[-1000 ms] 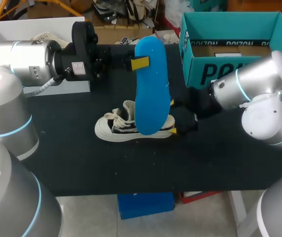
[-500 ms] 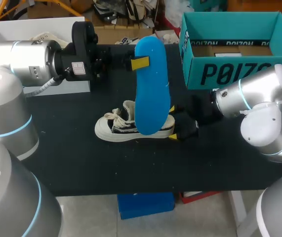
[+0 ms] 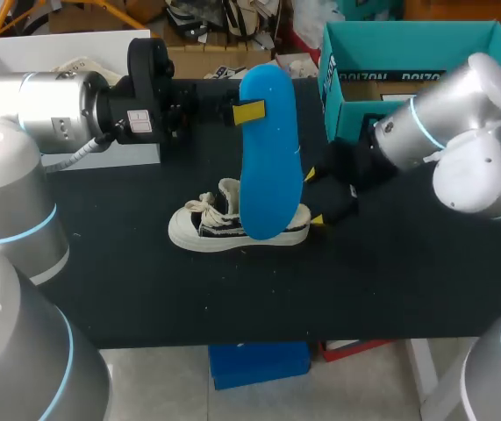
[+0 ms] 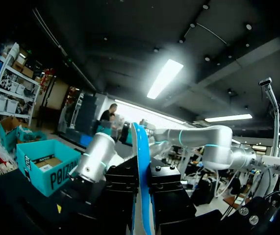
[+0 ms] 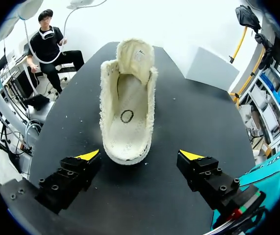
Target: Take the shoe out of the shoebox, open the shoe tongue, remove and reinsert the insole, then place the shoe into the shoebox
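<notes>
Blue insole [image 3: 268,158], out of the shoe and held upright above it, toe end down over the shoe's opening. The left jaws close on its upper part from both faces; in the left wrist view the insole [image 4: 140,186] stands edge-on between the two black fingers. It is judged light, thin and flexible foam that bends readily if pushed endwise, so the grip belongs on its flat faces, near one end.

The shoe [image 3: 224,224] stands on its sole on the black desk [image 3: 145,289], with a pale fleecy lining [image 5: 127,117] and nothing inside it. It is judged light and soft-sided, and likely to slide or tip under a downward push. The firmer heel is the likely place to steady it.

The right jaws are wide open and hold nothing. Their yellow tips flank the heel, apart from it on both sides.

The teal shoebox [image 3: 408,44] stands open behind the right arm [image 3: 443,123].
</notes>
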You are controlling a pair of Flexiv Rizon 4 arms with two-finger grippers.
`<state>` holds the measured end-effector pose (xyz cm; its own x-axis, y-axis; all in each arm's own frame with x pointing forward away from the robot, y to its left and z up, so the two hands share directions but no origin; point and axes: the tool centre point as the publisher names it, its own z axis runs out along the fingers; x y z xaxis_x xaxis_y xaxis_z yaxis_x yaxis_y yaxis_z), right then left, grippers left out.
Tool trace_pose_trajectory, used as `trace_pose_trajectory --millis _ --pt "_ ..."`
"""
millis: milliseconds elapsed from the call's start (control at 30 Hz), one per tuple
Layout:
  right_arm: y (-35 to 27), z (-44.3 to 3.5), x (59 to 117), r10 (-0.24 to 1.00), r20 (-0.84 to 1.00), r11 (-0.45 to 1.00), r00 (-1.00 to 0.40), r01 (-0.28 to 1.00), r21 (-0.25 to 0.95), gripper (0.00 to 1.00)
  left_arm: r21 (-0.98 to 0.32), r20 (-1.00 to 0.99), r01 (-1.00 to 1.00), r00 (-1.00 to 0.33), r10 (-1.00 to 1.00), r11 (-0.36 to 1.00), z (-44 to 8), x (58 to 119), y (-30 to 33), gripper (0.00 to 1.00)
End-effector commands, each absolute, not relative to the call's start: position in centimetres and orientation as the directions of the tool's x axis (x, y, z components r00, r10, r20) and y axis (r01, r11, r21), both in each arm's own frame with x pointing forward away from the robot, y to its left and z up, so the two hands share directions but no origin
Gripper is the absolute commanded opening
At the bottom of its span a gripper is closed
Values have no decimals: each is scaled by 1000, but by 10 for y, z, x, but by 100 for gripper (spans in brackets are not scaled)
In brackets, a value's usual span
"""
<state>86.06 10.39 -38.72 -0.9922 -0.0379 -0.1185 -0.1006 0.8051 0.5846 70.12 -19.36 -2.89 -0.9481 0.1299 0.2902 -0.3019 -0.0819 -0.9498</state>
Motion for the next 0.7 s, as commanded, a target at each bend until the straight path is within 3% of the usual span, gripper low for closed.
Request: trace_pose_trajectory --millis 33,333,700 --pt "111 -367 871 -83 -54 924 -995 -97 369 100 -950 289 -301 -949 127 -83 -30 701 -195 0" --pt "138 -344 882 -156 -26 975 -987 -158 158 100 -950 289 -301 -949 127 -83 -30 701 -195 0" --pt "171 -341 876 -182 3 982 -983 -182 42 100 -950 289 -301 -949 127 -83 -30 701 -195 0"
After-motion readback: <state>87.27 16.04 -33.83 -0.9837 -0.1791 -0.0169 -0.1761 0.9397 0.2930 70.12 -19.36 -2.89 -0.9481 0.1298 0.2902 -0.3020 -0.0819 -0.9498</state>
